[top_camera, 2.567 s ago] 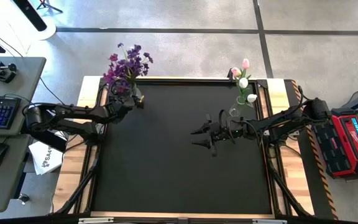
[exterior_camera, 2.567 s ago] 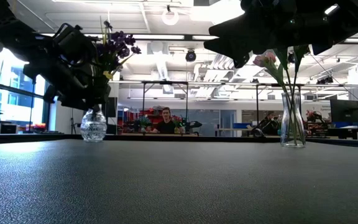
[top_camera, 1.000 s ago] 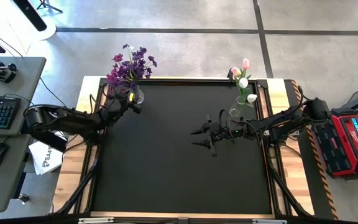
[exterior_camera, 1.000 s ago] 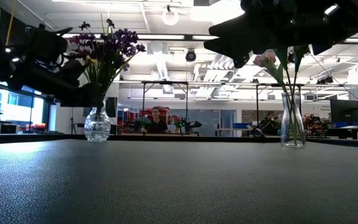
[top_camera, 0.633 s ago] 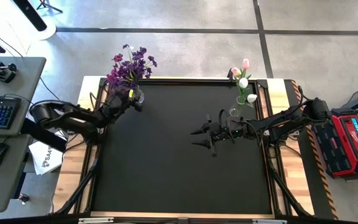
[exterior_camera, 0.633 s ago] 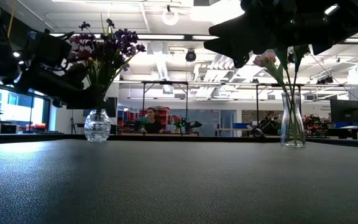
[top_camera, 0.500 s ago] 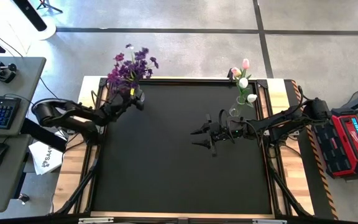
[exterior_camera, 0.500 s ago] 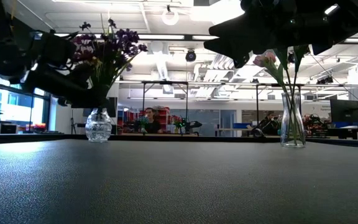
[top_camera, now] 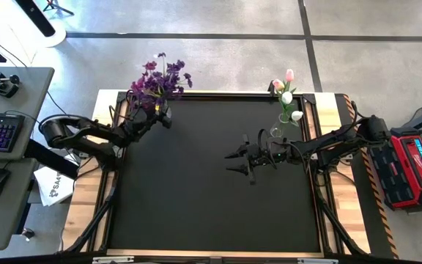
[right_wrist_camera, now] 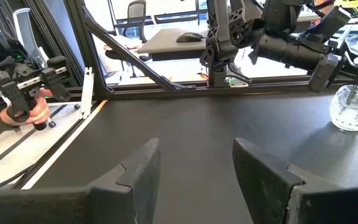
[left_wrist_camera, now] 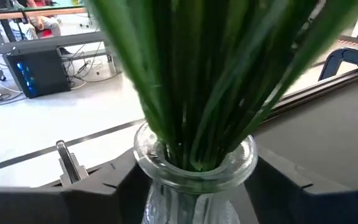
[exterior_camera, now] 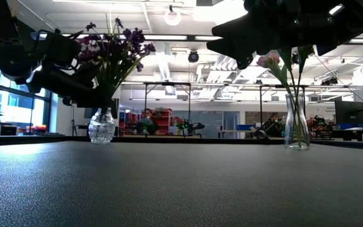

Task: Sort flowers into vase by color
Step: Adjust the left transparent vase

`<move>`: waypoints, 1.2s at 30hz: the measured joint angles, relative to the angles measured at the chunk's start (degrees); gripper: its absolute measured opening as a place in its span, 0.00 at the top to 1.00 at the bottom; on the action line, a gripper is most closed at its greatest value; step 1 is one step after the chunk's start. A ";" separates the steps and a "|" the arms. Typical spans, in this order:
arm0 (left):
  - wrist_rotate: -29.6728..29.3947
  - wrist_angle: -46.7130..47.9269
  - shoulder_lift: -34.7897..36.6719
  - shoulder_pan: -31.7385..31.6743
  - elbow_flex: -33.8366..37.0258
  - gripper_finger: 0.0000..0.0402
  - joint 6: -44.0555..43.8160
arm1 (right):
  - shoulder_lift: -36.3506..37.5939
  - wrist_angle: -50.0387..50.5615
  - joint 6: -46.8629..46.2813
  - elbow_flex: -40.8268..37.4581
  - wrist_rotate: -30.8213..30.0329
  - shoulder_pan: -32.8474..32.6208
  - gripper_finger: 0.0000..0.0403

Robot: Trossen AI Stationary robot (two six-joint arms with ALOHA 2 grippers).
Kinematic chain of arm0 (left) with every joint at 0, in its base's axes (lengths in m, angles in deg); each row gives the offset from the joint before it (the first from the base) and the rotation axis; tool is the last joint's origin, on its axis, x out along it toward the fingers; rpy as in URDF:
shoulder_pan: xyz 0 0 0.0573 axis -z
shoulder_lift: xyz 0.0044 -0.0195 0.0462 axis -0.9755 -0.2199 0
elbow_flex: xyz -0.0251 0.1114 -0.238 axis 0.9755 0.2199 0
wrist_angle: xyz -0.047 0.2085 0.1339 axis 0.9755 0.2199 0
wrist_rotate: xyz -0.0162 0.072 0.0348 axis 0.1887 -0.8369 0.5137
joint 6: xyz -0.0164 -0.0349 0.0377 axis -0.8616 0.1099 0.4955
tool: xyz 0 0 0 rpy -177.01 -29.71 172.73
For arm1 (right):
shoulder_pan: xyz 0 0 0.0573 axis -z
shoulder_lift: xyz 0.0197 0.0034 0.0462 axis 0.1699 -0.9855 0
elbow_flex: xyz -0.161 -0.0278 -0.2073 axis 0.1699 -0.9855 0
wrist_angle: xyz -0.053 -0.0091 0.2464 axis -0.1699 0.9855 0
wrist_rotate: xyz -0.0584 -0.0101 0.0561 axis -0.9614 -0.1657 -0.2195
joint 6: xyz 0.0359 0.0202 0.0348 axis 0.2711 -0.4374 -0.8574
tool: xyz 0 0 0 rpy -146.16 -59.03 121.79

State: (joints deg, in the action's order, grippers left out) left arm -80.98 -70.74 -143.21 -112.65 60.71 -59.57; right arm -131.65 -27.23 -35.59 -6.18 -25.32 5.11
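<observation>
Your left gripper (top_camera: 157, 116) slid the round vase (exterior_camera: 101, 126) sideways, jaws open around its neck. Purple flowers (top_camera: 161, 78) sat inside, tulips (top_camera: 286, 92) in theirs. Right gripper (top_camera: 239, 162) hung open, empty. Sorting looked done.

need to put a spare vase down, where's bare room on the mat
The black mat is bare between the two arms and all along its near half. Crowded: the far-left corner, left gripper at the purple flowers, and the tulip vase far-right.
</observation>
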 joint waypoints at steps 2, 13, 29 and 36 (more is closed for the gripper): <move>-0.13 0.03 0.16 0.16 0.00 0.52 -0.22 | -0.01 0.00 0.00 0.00 -0.01 0.00 0.54; 8.60 -8.44 1.13 0.40 0.00 0.67 -6.04 | 0.00 0.00 0.00 0.00 -0.02 0.00 0.54; 4.72 -10.51 -13.38 3.65 -10.36 0.64 -0.18 | 0.00 -0.02 0.13 0.00 -1.42 0.00 0.54; 0.29 -14.59 -19.72 3.65 -10.60 0.64 0.11 | 0.00 -0.02 0.00 0.00 -1.41 -0.52 0.54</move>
State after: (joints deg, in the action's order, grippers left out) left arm -80.69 -85.33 -162.93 -109.00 50.11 -59.45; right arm -131.65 -27.25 -35.59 -6.18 -26.72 4.60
